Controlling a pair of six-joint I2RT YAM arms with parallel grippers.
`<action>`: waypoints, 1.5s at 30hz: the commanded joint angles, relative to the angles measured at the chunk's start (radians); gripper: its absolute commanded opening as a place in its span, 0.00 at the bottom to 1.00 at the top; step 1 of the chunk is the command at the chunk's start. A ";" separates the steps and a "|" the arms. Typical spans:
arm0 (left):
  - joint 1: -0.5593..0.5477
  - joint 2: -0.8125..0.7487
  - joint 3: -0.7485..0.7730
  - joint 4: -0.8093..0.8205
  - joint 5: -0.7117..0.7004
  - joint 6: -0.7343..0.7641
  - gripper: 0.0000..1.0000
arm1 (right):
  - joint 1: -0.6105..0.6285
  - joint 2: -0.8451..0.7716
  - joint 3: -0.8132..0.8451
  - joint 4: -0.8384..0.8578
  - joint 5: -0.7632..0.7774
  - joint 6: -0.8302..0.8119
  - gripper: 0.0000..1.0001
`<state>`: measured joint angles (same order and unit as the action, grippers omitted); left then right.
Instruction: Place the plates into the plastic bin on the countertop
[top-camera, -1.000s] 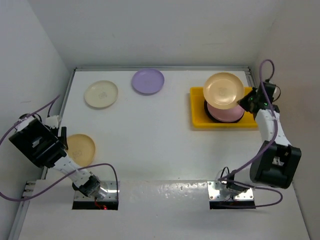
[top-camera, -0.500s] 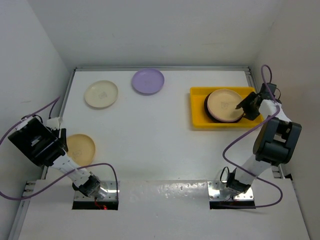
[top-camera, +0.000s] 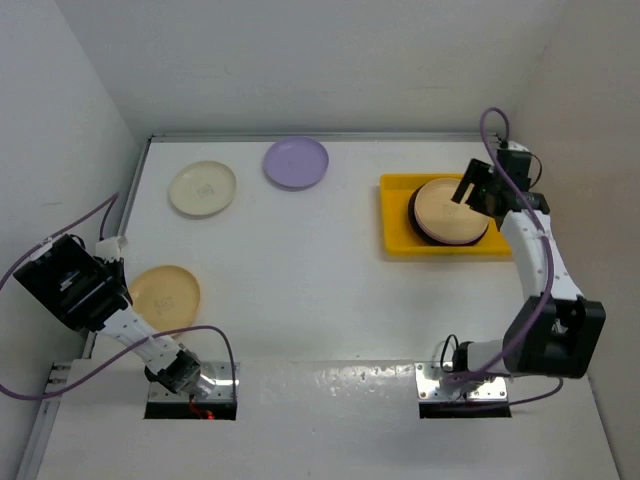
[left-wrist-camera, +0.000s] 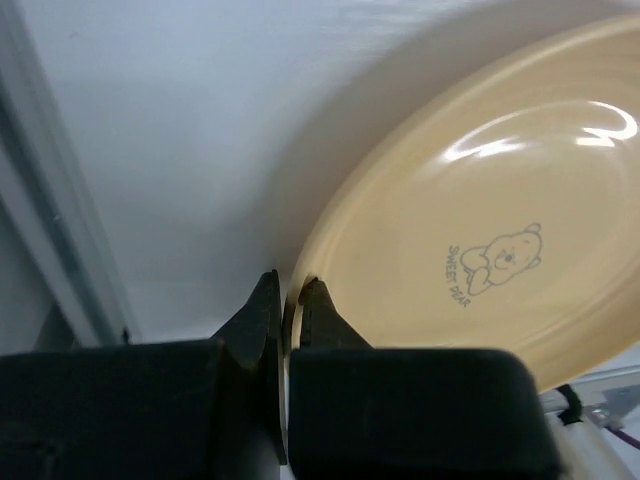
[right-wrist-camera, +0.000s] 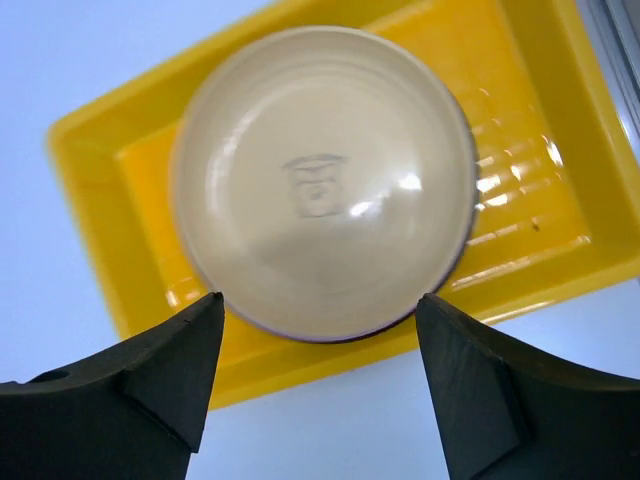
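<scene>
A pale orange plate (top-camera: 165, 295) lies at the left of the white countertop (top-camera: 300, 270); in the left wrist view my left gripper (left-wrist-camera: 287, 290) is shut on the rim of this plate (left-wrist-camera: 470, 230), which bears a small bear print. The yellow plastic bin (top-camera: 395, 215) at the right holds a stack of plates topped by a pale orange plate (top-camera: 448, 208). My right gripper (top-camera: 478, 188) hovers open above the stack's right side; in its wrist view the gripper (right-wrist-camera: 320, 310) frames the top plate (right-wrist-camera: 320, 180) and bin (right-wrist-camera: 530, 190) from above. A cream plate (top-camera: 202, 187) and a lilac plate (top-camera: 296, 162) lie at the back.
White walls close in the countertop at the back and both sides. A metal edge strip (top-camera: 110, 235) runs along the left, close to my left arm. Cables loop from both arm bases at the near edge.
My right gripper let the pale orange plate down onto the stack in the bin, opened and rose. My left gripper closed on the rim of the left plate, which shifted slightly right.
</scene>
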<state>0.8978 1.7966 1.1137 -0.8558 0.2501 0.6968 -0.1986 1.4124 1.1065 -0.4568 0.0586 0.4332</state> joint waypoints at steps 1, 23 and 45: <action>-0.035 -0.022 0.024 -0.014 0.179 -0.008 0.00 | 0.179 -0.093 -0.043 0.050 0.057 -0.083 0.76; -0.928 -0.212 0.331 -0.014 0.399 -0.293 0.00 | 0.873 0.362 0.219 0.345 -0.209 0.059 0.69; -0.772 -0.161 0.403 0.011 0.239 -0.355 1.00 | 0.164 0.028 -0.080 0.232 -0.141 0.326 0.00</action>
<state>0.0685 1.6138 1.4967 -0.8627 0.5308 0.3626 0.0830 1.5101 1.0542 -0.1696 -0.0895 0.7128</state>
